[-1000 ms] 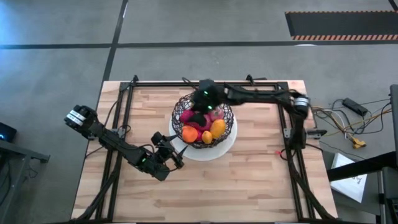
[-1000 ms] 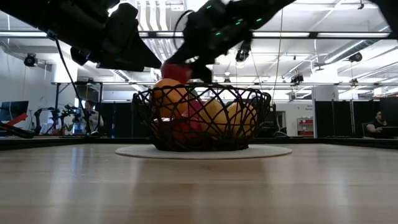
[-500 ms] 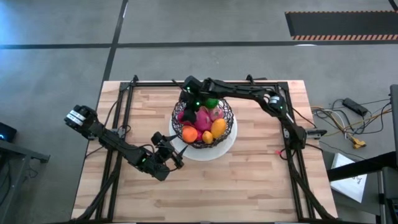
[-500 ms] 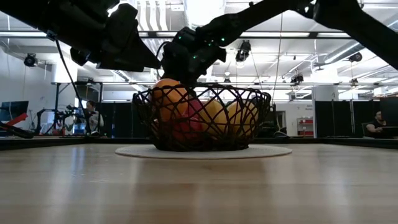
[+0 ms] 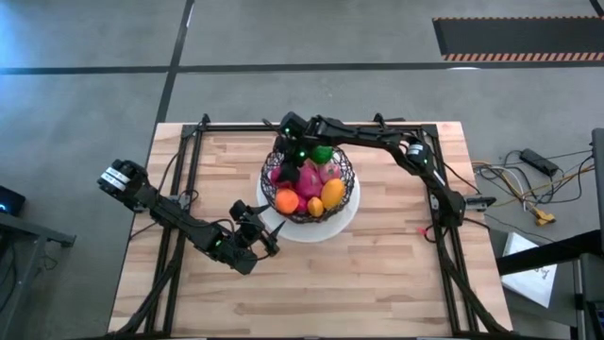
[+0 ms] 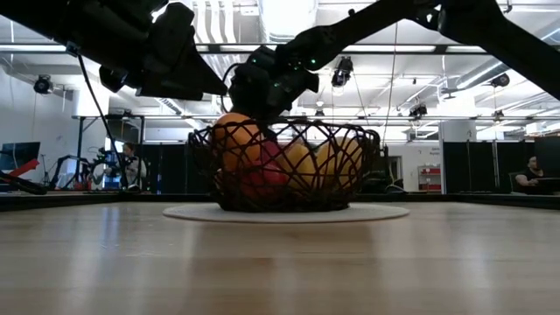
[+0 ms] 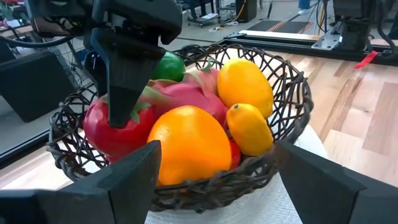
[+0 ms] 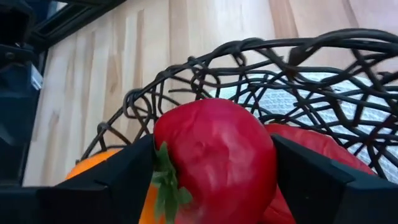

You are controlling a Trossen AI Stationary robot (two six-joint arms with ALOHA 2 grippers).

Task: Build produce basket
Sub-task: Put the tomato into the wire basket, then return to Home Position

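Observation:
The black wire basket (image 5: 346,172) stands on a flat white round plate (image 5: 348,212) at mid-table. It holds produce: an orange (image 7: 189,146), two yellow fruits (image 7: 245,84), a pink fruit (image 7: 186,93) and a green one (image 7: 168,65). My right gripper (image 5: 287,164) reaches down into the basket's far-left part, opening around a red fruit (image 8: 214,155). My left gripper (image 5: 262,215) is open and empty, well above the table just near-left of the basket, with its fingers pointing at it. My right gripper is letting go of the red fruit between its two fingers. The fingers (image 7: 124,93) come from above, pointing down. The fruit (image 7: 102,127) sits inside the basket rim beside the orange; whether it rests on the other produce I cannot tell.
A black metal frame (image 5: 179,179) runs round the tabletop. Bare wood lies in front of the plate and to its right (image 5: 377,264). The room beyond the table holds benches and a person far off (image 6: 529,171).
My right gripper has carried the red fruit from above the basket's middle toward its far-left part and gone down, so the fruit is now below the rim. In the last half second it has barely moved.

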